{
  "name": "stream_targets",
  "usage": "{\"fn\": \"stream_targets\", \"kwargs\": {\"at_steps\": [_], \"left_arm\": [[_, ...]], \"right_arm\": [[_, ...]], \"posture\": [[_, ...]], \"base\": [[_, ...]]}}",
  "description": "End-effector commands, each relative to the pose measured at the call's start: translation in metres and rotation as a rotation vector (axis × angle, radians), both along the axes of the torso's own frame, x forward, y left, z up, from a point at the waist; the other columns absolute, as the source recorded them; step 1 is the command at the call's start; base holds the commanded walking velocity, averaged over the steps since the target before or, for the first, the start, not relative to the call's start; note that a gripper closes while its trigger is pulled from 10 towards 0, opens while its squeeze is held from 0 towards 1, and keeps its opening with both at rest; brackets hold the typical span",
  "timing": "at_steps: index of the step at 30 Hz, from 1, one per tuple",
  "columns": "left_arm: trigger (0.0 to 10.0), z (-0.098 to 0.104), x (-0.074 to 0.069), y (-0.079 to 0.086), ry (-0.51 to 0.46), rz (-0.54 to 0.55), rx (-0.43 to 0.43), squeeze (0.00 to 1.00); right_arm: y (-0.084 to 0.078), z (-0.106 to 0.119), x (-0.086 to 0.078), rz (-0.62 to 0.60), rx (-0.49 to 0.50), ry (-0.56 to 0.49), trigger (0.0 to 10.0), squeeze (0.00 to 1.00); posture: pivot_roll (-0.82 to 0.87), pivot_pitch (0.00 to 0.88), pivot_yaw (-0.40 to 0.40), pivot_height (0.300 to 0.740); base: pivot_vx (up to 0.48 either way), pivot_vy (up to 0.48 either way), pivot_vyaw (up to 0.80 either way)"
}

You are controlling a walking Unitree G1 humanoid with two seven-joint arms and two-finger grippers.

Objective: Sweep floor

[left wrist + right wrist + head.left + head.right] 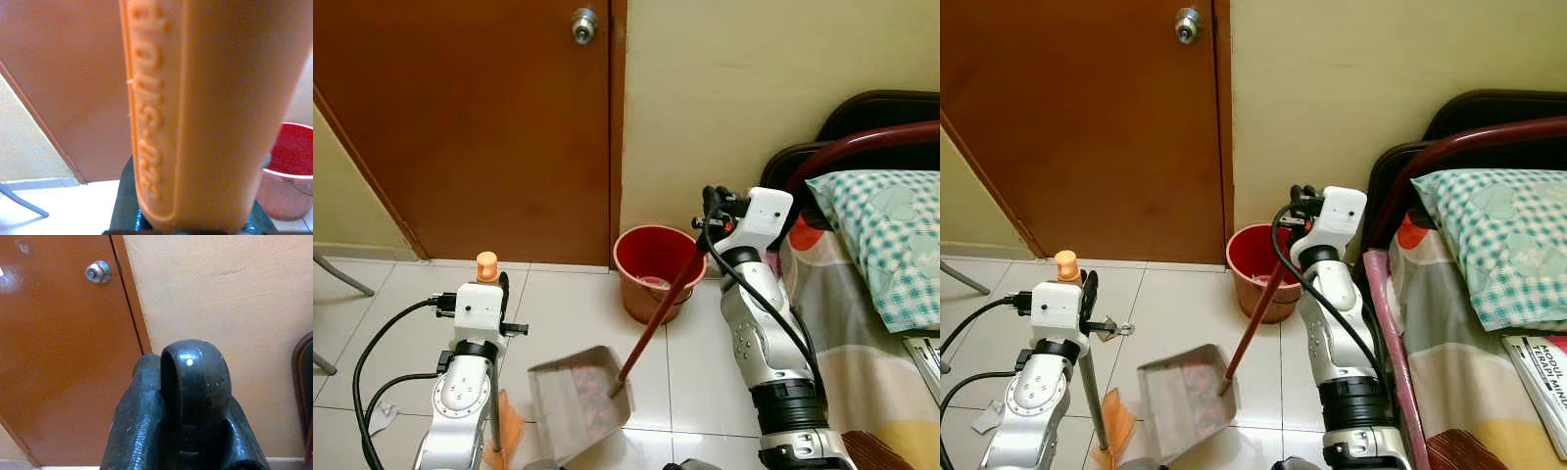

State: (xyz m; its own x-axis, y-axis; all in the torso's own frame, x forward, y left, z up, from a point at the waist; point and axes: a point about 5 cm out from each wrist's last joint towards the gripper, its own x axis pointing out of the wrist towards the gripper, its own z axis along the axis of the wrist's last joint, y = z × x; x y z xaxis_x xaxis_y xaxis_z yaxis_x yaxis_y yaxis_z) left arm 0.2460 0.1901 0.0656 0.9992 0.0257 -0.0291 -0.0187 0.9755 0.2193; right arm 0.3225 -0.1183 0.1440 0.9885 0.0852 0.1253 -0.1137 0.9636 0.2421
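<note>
With the left gripper (pixel 487 277) closed on the broom (pixel 494 411) and the right gripper (pixel 713 211) closed on the dustpan (pixel 578 401) handle, the broom should push dirt gently into the low-held pan.

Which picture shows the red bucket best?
The left eye view: the red bucket stands whole by the wall, a long red handle crossing it. The right eye view shows it too; the left wrist view catches just its edge.

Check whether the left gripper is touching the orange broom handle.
Touching. In the left wrist view the orange broom handle sits directly against the black fingers of the left gripper, with no gap between them.
</note>
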Motion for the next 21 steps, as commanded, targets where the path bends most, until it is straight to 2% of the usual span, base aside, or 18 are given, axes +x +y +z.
{"fn": "stream_targets", "kwargs": {"at_steps": [1,3,5,9,16,21], "left_arm": [[10.0,0.003,0.002,-0.001,-0.014,-0.005,-0.003,0.0],[10.0,0.01,0.005,-0.004,-0.052,-0.032,0.048,0.0],[10.0,0.012,0.007,-0.005,-0.062,-0.027,0.05,0.0],[10.0,0.013,0.008,-0.006,-0.066,-0.017,0.048,0.0],[10.0,0.025,0.014,-0.006,-0.111,0.004,0.052,0.0],[10.0,0.037,0.024,-0.015,-0.146,-0.028,0.056,0.0]], "right_arm": [[-0.003,0.008,0.0,-0.016,-0.004,-0.04,10.0,0.0],[-0.011,-0.012,-0.005,-0.03,-0.029,0.037,10.0,0.0],[-0.02,-0.027,-0.011,-0.05,-0.033,0.079,10.0,0.0],[-0.03,-0.039,-0.017,-0.08,-0.029,0.126,10.0,0.0],[-0.039,-0.05,-0.022,-0.096,-0.041,0.172,10.0,0.0],[-0.036,-0.047,-0.016,-0.087,-0.043,0.165,10.0,0.0]], "posture": [[0.03,0.024,-0.019,0.74],[0.03,0.032,-0.018,0.74],[0.03,0.038,-0.015,0.74],[0.03,0.042,-0.018,0.74],[0.02,0.064,-0.019,0.74],[0.02,0.082,-0.023,0.74]], "base": [[0.0,0.0,0.0],[0.0,0.0,0.0],[0.0,0.0,0.0],[0.0,0.0,0.0],[0.0,0.0,0.0],[0.0,0.0,-0.45]]}}
